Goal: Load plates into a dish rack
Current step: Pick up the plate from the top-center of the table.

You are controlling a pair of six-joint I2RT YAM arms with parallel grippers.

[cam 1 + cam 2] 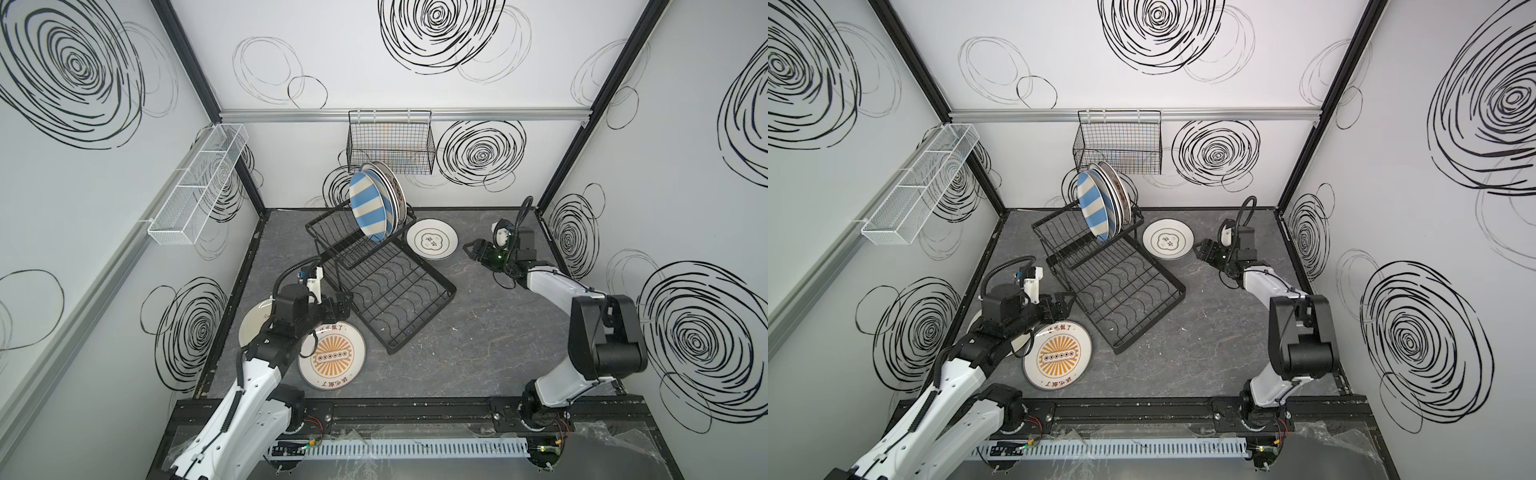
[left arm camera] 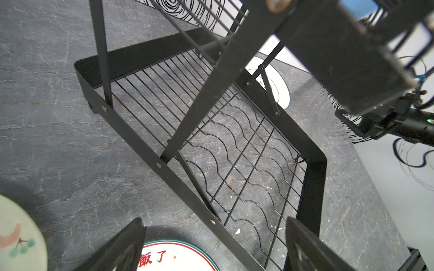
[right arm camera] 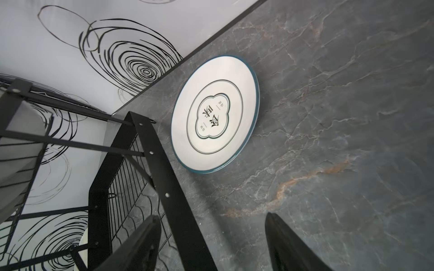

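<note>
- Dark grey marbled tabletop (image 1: 490,332) fills my screen, boxed in by white walls with black swirls. A black mesh wall basket (image 1: 390,145) hangs at the back and a white mesh tray (image 1: 195,187) on the left wall.
- In both top views the dish rack (image 1: 432,270) stands askew mid-table, with its raised upper basket toward the back wall and its lower tray of wavy wires toward me.
- A blue-white striped plate (image 1: 368,208) stands on edge in the upper basket. More plates (image 1: 395,193) are packed close behind it; I cannot count them.
- An emblem plate (image 1: 432,240) lies flat on the table just beside the rack's back right corner.
- My right gripper (image 1: 469,248) is near that plate on its right and apart from it. The right wrist view shows the jaws spread wide with nothing between them.
- An orange sunburst plate (image 1: 332,357) lies flat at front left, near the rack.
- A cream plate (image 1: 253,324) lies beside it, partly hidden under my left arm.
- My left gripper (image 1: 343,305) hangs over the sunburst plate's far rim, facing the rack's long side. Its jaws are wide and empty.
</note>
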